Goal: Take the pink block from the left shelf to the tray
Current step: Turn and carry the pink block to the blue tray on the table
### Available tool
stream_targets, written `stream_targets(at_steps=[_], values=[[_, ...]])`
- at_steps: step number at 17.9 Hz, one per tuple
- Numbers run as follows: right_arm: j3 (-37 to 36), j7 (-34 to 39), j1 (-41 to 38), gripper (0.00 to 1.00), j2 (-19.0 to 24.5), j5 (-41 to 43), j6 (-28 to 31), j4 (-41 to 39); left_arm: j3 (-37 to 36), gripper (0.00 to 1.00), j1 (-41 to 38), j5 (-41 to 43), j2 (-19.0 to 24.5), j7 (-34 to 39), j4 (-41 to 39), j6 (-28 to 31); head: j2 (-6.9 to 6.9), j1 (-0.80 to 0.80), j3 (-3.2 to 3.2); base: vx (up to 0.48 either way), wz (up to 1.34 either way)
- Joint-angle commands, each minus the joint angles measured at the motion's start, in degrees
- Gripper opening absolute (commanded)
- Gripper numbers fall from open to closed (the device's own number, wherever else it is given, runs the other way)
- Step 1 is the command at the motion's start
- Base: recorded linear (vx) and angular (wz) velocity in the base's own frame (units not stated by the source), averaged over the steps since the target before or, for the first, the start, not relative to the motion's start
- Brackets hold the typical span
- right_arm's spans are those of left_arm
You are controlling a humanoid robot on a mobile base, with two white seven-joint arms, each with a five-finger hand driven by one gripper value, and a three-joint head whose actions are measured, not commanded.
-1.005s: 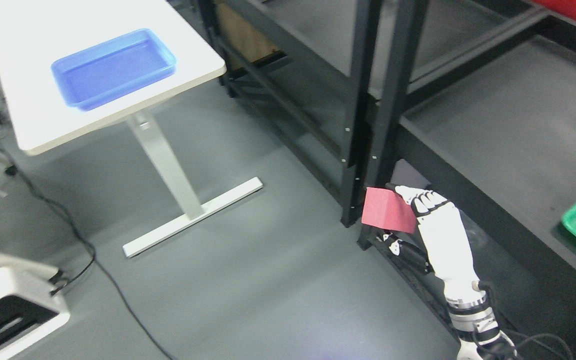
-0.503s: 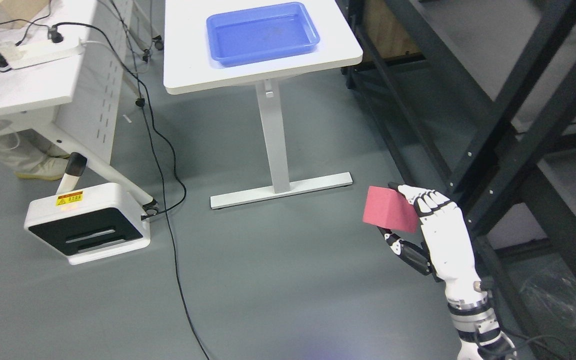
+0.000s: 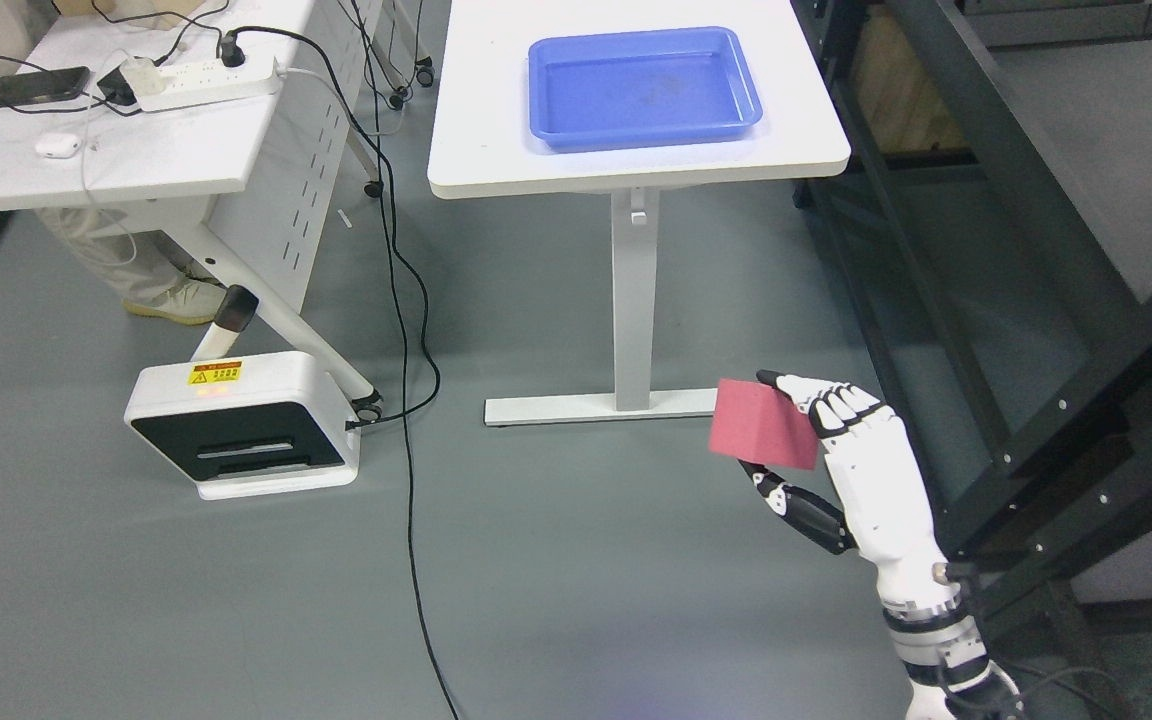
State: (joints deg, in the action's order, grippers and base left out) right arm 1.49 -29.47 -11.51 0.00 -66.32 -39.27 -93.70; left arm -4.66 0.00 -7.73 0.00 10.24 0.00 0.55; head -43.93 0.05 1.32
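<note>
A white power strip [image 3: 204, 78], a dark phone [image 3: 33, 86] and a small white case [image 3: 54, 146] lie on the bench [image 3: 86, 165] at upper left — below it, a white box-shaped device [image 3: 241, 425] sits on the grey floor [image 3: 556, 580], black cable [image 3: 414, 420] trailing past.

Single head view, looking steeply down and forward from the robot's head. Grey floor [image 3: 576, 600] fills the lower frame; white bench [image 3: 496, 140] stands farther off at top centre; black shelf frame [image 3: 1016, 250] runs along the right edge, close by.
</note>
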Motion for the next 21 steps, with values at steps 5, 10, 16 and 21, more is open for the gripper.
stream_targets(at_steps=[5,10,16,21], values=[[1.7,1.5,0.0,0.05,-1.0,-0.1,0.9,0.0,0.0,1.0,1.7,0.0,1.0,0.0,-1.0,0.0,0.0,0.0,0.0,0.255,0.07],[1.9,4.4,0.0,0.05,-1.0,-0.2,1.3,0.0,0.0,1.0,1.7,0.0,1.0,0.0,-1.0,0.0,0.0,0.0,0.0,0.254,0.05],[2.5,6.8,0.4,0.05,-1.0,-0.6,1.6,0.0,0.0,1.0,1.7,0.0,1.0,0.0,-1.0,0.0,-0.01,0.0,0.0,0.256,0.07],[3.3,9.7,1.2,0.05,-1.0,-0.7,1.7,0.0,0.0,1.0,1.7,0.0,1.0,0.0,-1.0,0.0,0.0,0.0,0.0,0.221,0.05]])
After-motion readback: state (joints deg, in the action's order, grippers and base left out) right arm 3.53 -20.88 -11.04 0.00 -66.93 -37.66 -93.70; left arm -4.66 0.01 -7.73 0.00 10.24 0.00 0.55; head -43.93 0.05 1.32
